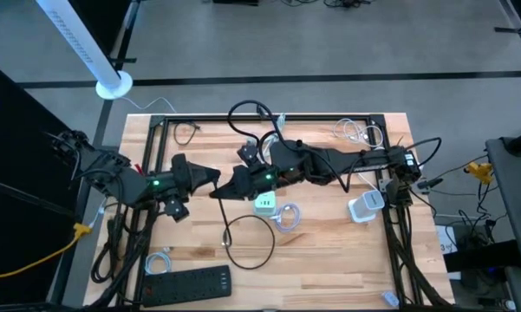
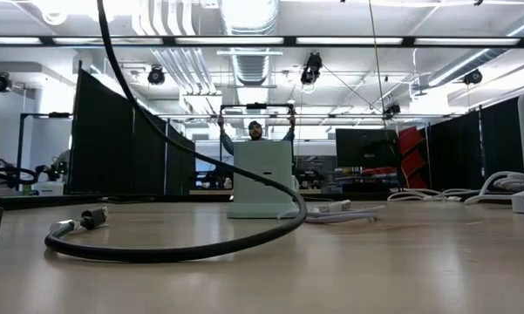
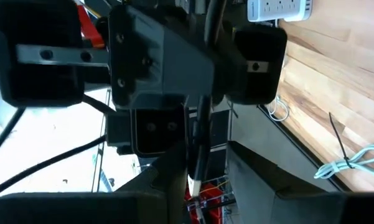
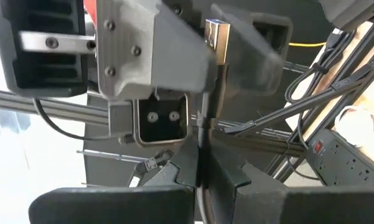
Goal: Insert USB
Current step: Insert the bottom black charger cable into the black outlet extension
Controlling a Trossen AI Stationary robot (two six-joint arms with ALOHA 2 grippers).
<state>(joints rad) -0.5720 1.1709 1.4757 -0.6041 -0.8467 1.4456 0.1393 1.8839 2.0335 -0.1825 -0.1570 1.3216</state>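
Observation:
A black USB cable (image 1: 258, 256) lies in a loop on the wooden table, and one connector end (image 2: 78, 220) rests flat on the wood. Its other run climbs out of the low view. A white-and-green charger block (image 1: 265, 204) stands upright behind the loop (image 2: 263, 179). Both grippers meet above the table's middle, tip to tip. My right gripper (image 1: 235, 185) (image 4: 199, 152) is shut on the cable. My left gripper (image 1: 218, 179) (image 3: 208, 163) is open, its fingers standing on either side of a black cable stretch (image 3: 201, 134); whether they touch it I cannot tell. My right gripper pinches the black cable just behind its silver USB plug (image 4: 216, 38), between the two shut fingers. The plug sticks out forward past the fingertips toward my left gripper, lifted clear of the table. The gripper's own body hides the exact spot of contact.
A coil of white cable (image 1: 287, 217) lies right of the charger, and a white adapter (image 1: 364, 208) sits farther right. A black power strip (image 1: 187, 283) lies at the near edge, with more white cords (image 1: 361, 132) at the far right corner. A person stands beyond the table (image 2: 255, 131).

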